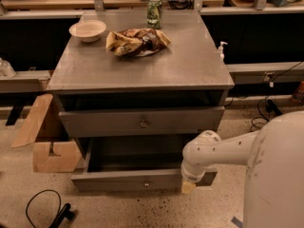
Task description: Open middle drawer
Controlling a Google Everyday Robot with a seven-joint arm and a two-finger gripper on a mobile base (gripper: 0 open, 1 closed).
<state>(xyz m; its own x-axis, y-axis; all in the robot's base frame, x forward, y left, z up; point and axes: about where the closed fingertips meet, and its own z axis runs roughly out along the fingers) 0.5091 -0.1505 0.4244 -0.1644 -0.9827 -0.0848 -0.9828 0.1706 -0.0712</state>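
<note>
**Middle drawer stands pulled out, gripper low at its right end**

You have the grey cabinet (142,68) in the middle of the view, with 2 drawer fronts showing. The middle drawer (109,180) is the lower of the 2. It is drawn out toward the near side, so you look down into its grey inside, and its small brass knob (146,183) sits at the centre of the front.

Above it is the taller-fronted drawer (95,122), with a dark gap between its top edge and the cabinet top.

The gripper (188,187) hangs low at the right end of the middle drawer's front, well right of the knob, at the end of the white arm (213,151) that reaches in from the right. Only its tan tip shows under the white wrist, so you cannot tell how far the claw is open or whether it has hold of anything.

On the cabinet top:
- A white bowl (88,30) sits far left.
- A crumpled snack bag (137,42) lies just right of the bowl.
- A green can (154,12) stands upright at the far edge.

On the floor to the left, a cardboard box (47,137) lies beside the cabinet and a black cable (38,208) loops nearer to you.
</note>
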